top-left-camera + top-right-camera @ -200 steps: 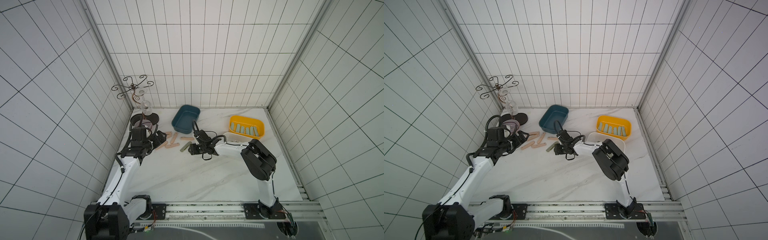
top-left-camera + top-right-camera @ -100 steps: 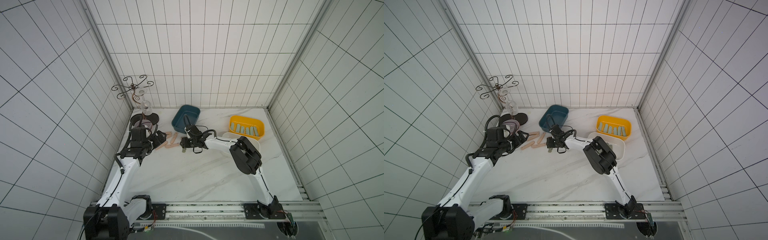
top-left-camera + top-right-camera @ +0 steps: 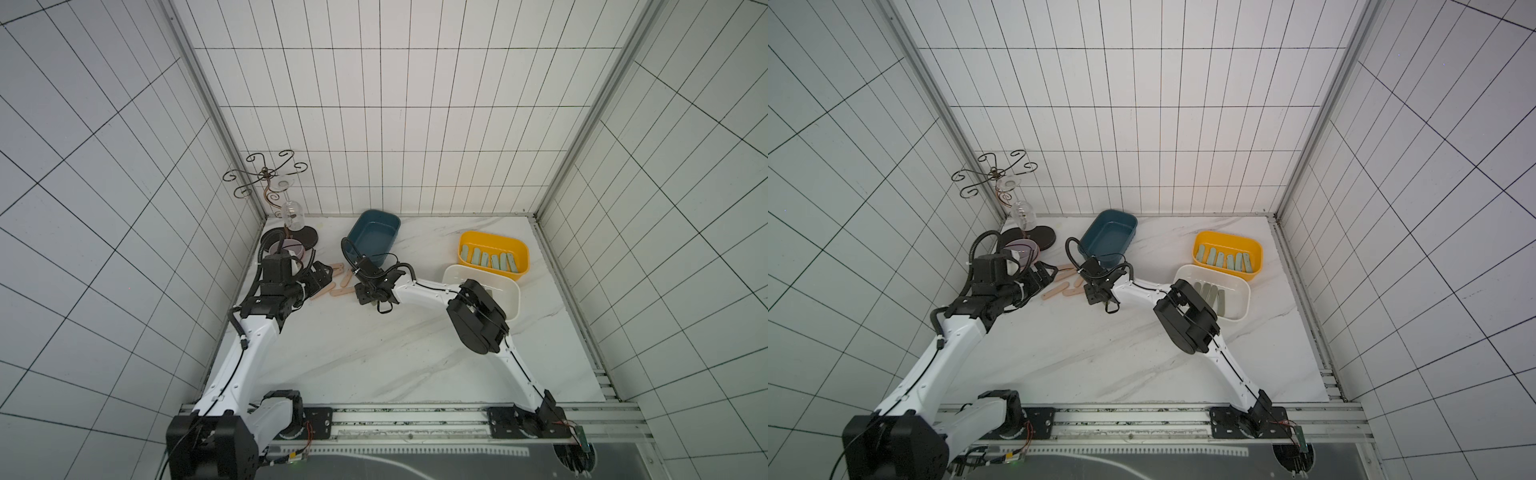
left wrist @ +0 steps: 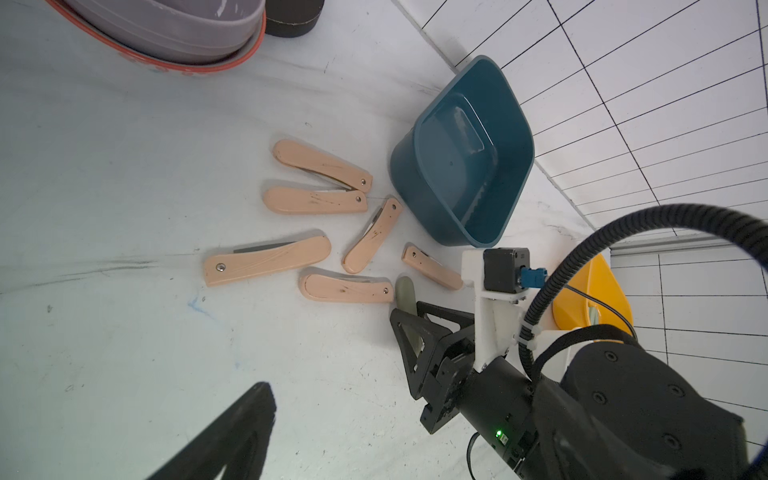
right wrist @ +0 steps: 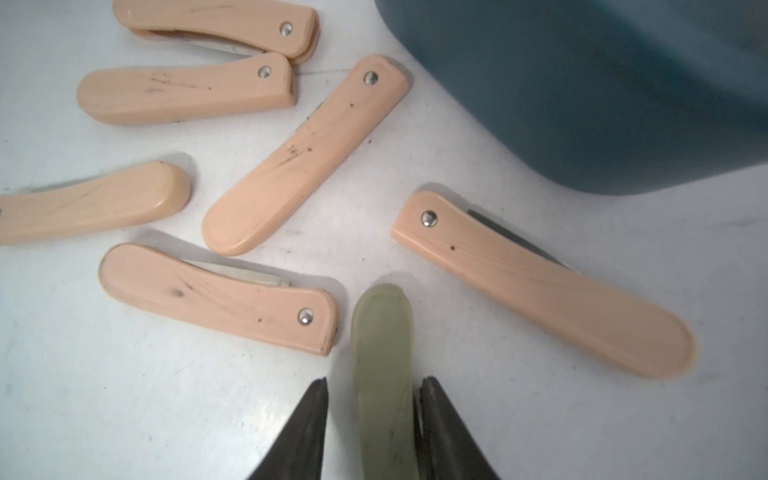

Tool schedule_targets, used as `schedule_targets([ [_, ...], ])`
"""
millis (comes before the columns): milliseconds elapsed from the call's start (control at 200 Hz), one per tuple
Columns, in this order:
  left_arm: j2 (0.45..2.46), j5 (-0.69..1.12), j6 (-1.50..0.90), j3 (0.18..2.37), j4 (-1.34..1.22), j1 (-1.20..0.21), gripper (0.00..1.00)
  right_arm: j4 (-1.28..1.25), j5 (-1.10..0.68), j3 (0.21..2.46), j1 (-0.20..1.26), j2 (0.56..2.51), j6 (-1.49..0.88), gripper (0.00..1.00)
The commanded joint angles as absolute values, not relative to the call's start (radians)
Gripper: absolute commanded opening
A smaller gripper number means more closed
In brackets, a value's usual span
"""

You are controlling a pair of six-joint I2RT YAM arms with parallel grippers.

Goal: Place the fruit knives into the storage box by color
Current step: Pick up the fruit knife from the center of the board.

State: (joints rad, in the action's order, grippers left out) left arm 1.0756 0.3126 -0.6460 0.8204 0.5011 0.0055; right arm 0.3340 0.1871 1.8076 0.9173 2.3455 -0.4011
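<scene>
The step in hand looks like the pick-up of the one green knife point(image 5: 382, 324) on the bench point(image 3: 374, 353). It lies flat between two of the pink knives point(image 5: 216, 297), just clear of both and near the blue box point(image 4: 405, 174). The right gripper point(image 5: 374, 380) straddles its handle with the jaws drawn narrow: one finger lies against the handle's edge and the other shows a sliver of bench beside it, so I cannot tell whether the knife is clamped yet. To do this well, the jaws should close fully across the handle before any lift, low enough to catch its flat sides rather than ride over the rounded top. The lift should go straight up so the free end does not sweep into the pink neighbours. The handle looks smooth and thin, so it could pivot or slip in a light pinch. It probably belongs in the white box point(image 3: 1248, 291), where other green knives point(image 3: 1210, 295) lie; the yellow box point(image 3: 1260, 253) holds the pale mint ones. The left gripper point(image 3: 322, 276) stands wide and empty beside the pink cluster, close enough that the two arms need care.
</scene>
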Motion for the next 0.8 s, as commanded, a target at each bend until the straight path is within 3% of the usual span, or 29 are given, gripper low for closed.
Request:
schedule_targets([
  [0, 1.056, 0.306, -0.649, 0.811, 0.498, 0.005, 0.97, 0.423, 0.213, 1.850, 0.920, 2.403, -0.364, 0.38],
  [220, 1.055, 0.307, -0.654, 0.811, 0.496, 0.005, 0.97, 0.427, 0.261, 1.865, 0.936, 2.437, -0.333, 0.37],
  [465, 1.051, 0.304, -0.656, 0.815, 0.499, 0.005, 0.97, 0.428, 0.310, 1.856, 0.951, 2.430, -0.308, 0.24],
  [795, 1.043, 0.310, -0.660, 0.819, 0.499, 0.005, 0.97, 0.369, 0.288, 1.731, 0.951, 2.289, -0.333, 0.18],
])
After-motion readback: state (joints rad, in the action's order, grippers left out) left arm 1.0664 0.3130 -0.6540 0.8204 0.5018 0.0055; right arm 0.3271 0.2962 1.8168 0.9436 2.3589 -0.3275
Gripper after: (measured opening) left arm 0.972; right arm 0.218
